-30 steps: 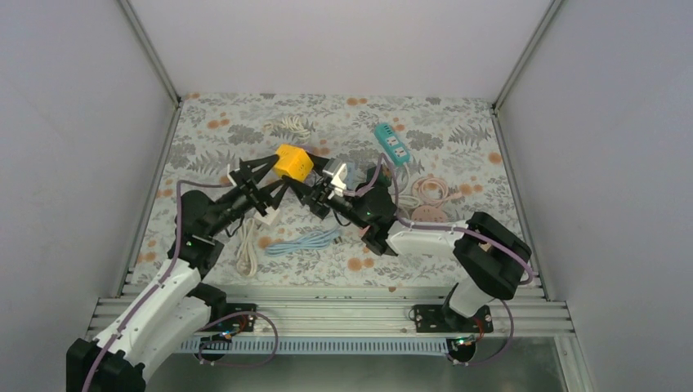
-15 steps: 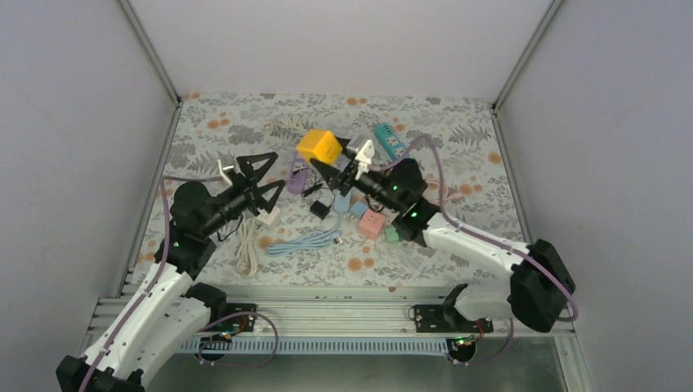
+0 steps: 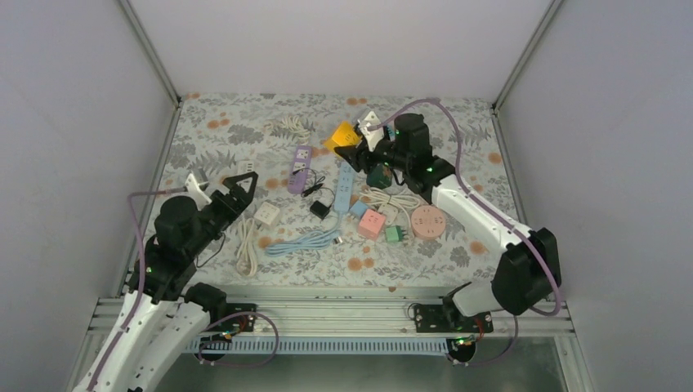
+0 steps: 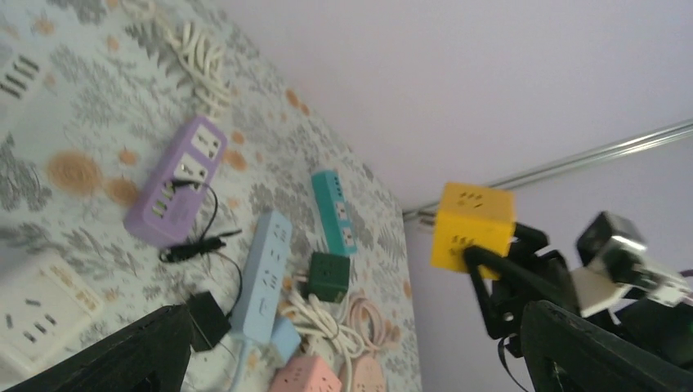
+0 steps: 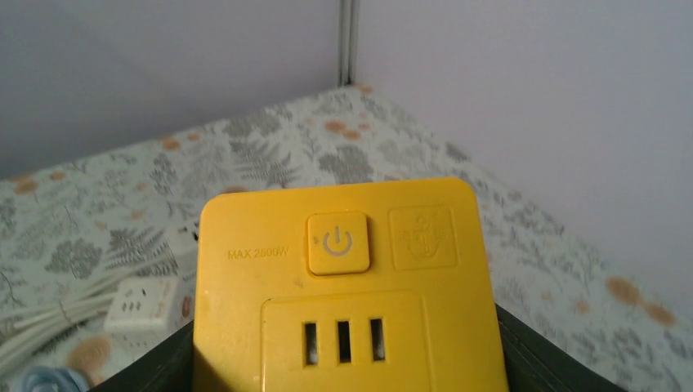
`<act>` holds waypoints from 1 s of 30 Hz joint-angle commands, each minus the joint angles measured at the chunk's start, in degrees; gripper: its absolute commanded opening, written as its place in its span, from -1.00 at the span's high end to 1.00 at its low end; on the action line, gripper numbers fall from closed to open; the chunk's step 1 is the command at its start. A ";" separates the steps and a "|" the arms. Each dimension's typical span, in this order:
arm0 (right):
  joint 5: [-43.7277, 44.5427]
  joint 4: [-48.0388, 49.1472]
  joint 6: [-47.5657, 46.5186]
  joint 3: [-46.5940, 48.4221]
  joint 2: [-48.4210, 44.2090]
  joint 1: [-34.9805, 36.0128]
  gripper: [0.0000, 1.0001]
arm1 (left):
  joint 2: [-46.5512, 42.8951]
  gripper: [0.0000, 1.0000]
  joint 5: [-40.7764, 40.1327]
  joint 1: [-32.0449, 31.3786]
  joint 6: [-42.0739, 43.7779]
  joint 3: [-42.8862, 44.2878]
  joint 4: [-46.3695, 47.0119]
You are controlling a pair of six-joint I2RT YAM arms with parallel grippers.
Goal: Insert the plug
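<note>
Leaf-patterned tabletop strewn with sockets; plain grey walls.

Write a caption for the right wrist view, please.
Right pincer grips the yellow cube above the floral table.

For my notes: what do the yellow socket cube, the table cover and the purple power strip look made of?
Yellow socket cube: looks like moulded hard plastic with a smooth satin finish; it has rounded edges, a raised power button and clean-cut slots.
Table cover: probably printed cloth or vinyl, matte; it shows a flat leaf-and-flower pattern with no glare. Which of the two is unclear.
Purple power strip: likely matte plastic too, with a uniform colour and moulded socket faces.
</note>
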 commanded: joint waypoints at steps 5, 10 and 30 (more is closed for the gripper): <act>2.70 1.72 11.80 1.32 4.21 -0.64 0.36 | 4.14 -1.00 -1.98 -0.05 12.04 5.05 -4.08; 5.64 -0.56 12.37 1.85 6.45 -0.66 0.41 | 7.47 -1.00 0.17 -0.10 14.17 5.58 -3.91; -0.91 -14.86 -3.62 30.73 33.23 0.06 0.46 | 22.81 -0.99 1.16 0.74 16.92 7.33 -0.88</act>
